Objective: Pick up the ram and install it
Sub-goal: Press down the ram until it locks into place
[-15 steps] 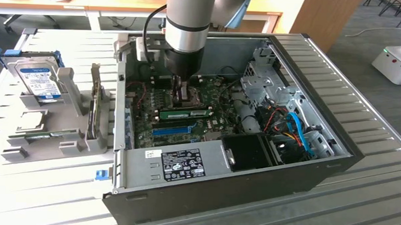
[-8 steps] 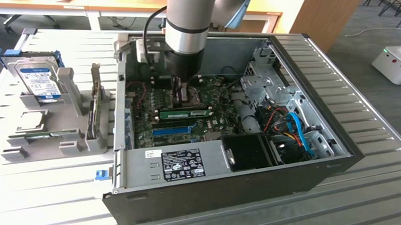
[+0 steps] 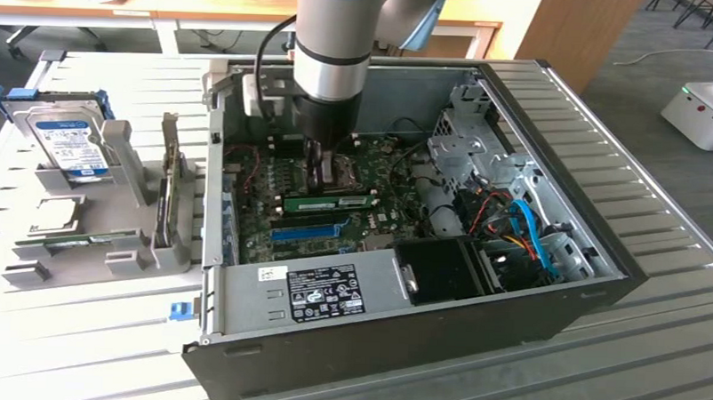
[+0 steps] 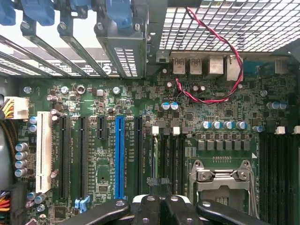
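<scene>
The thin, stiff green circuit-board ram stick [image 3: 329, 202] lies seated beside the bright-blue plastic slot [image 3: 305, 233]; light, fragile, best held by edges. Gripper [image 3: 322, 168] jaws closed, empty.

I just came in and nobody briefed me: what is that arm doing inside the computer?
A single robot arm is reaching down into an open computer case lying on its side on a table. Its pincer is shut and sits low over the motherboard. The ram, a narrow green stick, stands in a slot on the board just in front of the pincer. Outside the case, a hard drive rests in a grey holder.
</scene>
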### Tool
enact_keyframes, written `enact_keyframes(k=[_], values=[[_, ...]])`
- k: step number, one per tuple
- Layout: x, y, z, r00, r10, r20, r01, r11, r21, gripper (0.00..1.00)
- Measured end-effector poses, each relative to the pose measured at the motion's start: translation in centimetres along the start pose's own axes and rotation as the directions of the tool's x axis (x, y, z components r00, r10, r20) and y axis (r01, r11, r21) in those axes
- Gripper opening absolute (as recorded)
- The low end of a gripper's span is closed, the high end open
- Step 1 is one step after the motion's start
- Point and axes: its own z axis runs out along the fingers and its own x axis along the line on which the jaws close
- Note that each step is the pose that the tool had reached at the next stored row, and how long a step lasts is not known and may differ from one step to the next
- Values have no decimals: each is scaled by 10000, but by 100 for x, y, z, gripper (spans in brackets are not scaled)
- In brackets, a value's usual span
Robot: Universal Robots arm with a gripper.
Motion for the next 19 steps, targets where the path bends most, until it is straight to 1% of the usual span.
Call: enact_keyframes(k=[9, 19], values=[[2, -2, 71, 10000, 0, 0, 0, 10000, 0, 11], [2, -3, 91, 10000, 0, -1, 0, 10000, 0, 11]])
